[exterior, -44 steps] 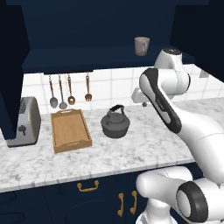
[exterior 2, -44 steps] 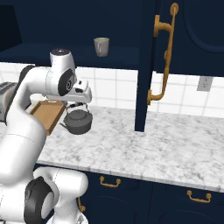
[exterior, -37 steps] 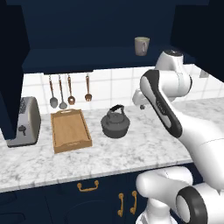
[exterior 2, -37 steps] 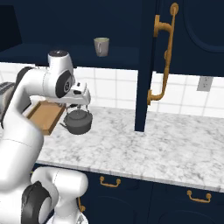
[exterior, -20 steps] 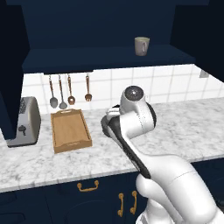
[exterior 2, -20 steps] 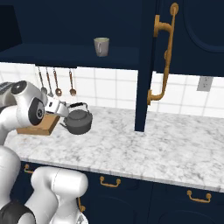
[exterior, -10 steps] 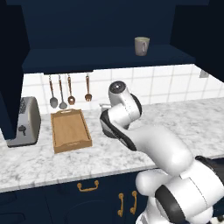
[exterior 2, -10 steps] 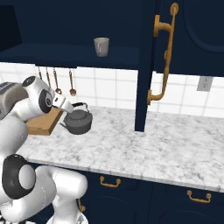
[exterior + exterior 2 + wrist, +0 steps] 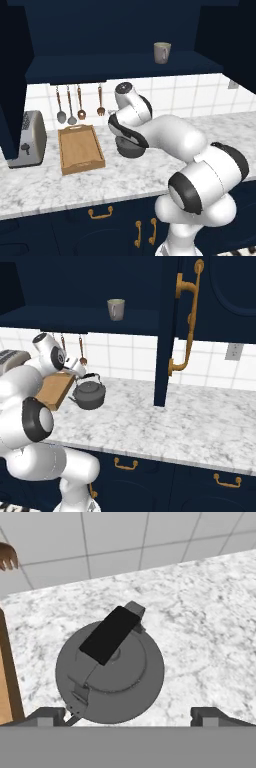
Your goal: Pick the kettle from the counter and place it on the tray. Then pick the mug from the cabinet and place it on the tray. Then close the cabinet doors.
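Hovering over the kettle (image 9: pixel 110 672), my gripper (image 9: pixel 127 714) has its jaws spread wide and released, one fingertip (image 9: pixel 47 714) at each side of the kettle's near rim and nothing between them. Through my hand camera I look straight down on the lid and the black handle arching across it, with no contact that I can make out. The kettle stands upright on the counter (image 9: pixel 200 421), roughly midway between the front edge and the tiled wall, and just beside the right-hand end of the tray (image 9: pixel 80 148), without touching it. The tray lies flat on the counter with nothing on it, its long side running from front to back. A toaster (image 9: pixel 29 140) sits beyond the tray, near the counter's left end. Farther back and higher, the mug (image 9: pixel 161 52) stands upright on the cabinet (image 9: pixel 120 67) shelf, near its right end. Two cabinet doors stand swung open over the counter.
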Tool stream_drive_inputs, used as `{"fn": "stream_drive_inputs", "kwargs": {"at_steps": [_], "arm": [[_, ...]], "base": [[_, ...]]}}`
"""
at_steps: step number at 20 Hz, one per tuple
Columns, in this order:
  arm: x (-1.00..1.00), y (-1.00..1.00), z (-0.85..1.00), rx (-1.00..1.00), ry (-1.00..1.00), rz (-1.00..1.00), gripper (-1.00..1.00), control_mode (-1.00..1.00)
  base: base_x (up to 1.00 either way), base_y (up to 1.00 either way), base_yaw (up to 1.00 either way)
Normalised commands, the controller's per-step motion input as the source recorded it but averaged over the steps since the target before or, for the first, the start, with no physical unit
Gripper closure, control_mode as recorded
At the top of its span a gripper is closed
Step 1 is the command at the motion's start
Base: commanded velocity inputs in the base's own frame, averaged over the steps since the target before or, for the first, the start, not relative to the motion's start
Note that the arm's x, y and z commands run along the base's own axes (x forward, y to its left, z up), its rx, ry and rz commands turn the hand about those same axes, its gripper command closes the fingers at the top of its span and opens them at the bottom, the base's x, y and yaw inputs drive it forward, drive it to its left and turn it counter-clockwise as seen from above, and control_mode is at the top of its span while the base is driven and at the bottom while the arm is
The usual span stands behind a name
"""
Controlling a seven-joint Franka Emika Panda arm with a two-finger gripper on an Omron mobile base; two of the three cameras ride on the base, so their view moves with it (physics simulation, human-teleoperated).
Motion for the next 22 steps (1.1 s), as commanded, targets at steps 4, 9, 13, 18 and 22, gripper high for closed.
{"fn": "stream_drive_inputs", "kwargs": {"at_steps": [4, 9, 13, 18, 22], "arm": [[0.06, 0.00, -0.25, 0.02, -0.01, 0.00, -1.00, -1.00], [0.15, 0.00, -0.24, 0.00, -0.03, 0.00, -1.00, -1.00], [0.32, 0.00, -0.16, 0.01, -0.02, 0.00, -1.00, -1.00], [0.19, 0.00, -0.11, 0.01, 0.00, 0.00, -1.00, -1.00], [0.08, -0.01, -0.15, 0.00, 0.00, -0.01, -1.00, -1.00]], "base": [[0.00, 0.00, 0.00], [0.00, 0.00, 0.00], [0.00, 0.00, 0.00], [0.00, 0.00, 0.00], [0.00, 0.00, 0.00]]}}
